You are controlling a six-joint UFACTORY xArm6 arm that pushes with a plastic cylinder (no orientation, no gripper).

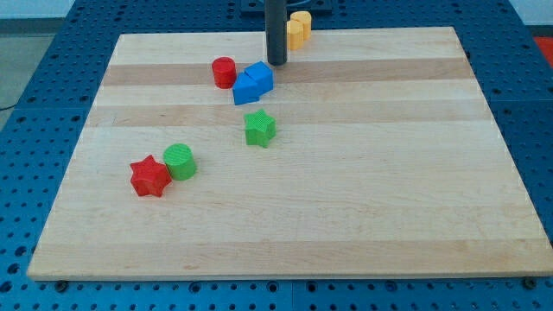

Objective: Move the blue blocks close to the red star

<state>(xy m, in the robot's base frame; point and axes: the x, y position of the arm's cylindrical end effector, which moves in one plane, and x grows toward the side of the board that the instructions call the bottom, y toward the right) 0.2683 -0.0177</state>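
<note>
Eight small blocks lie on the pale wooden bench (363, 199), described from the view's bottom to its top. Nearest, at about 8 o'clock from the bench centre, sits the red star (149, 176), with the green cylinder (180, 161) touching it at its 2 o'clock. Farther up, near the centre line, lies the green star (259, 128), well apart from that pair. Beyond it, at its 12 o'clock, the two blue blocks (251, 83) rest pressed together as one cluster; their exact shapes cannot be made out. The red cylinder (224, 72) stands just beside this cluster at its 10 o'clock. My tip (276, 64) meets the bench just beside the blue blocks at their 1 o'clock; whether it touches them cannot be told. The rod carries no hand, so no hand state can be told. Farthest, the two yellow blocks are partly hidden behind the rod.
</note>
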